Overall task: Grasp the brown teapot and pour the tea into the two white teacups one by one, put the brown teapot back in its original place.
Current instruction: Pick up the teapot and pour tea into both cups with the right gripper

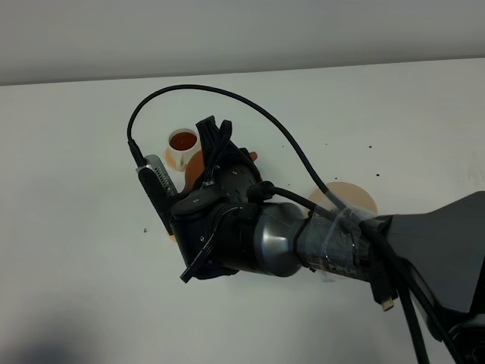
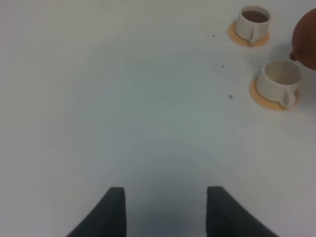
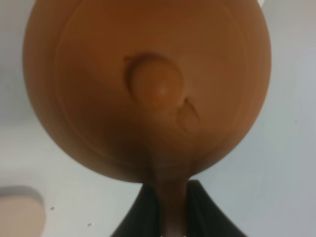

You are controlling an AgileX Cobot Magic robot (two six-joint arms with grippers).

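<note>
The brown teapot (image 3: 148,89) fills the right wrist view, and my right gripper (image 3: 170,200) is shut on its loop handle. In the exterior view the right gripper (image 1: 220,148) reaches left across the table, and only slivers of the teapot (image 1: 195,164) show under it. One white teacup (image 1: 182,144) holds dark tea. In the left wrist view that filled cup (image 2: 253,22) and a second, pale-inside teacup (image 2: 279,81) each stand on an orange disc. The teapot's edge (image 2: 306,37) hangs just over the second cup. The beige coaster (image 1: 355,199) lies bare. My left gripper (image 2: 165,197) is open over bare table.
The right arm's black gripper covers the second cup in the exterior view. Small dark specks (image 2: 230,97) dot the white table near the cups. A pale wall borders the table's far edge (image 1: 242,72).
</note>
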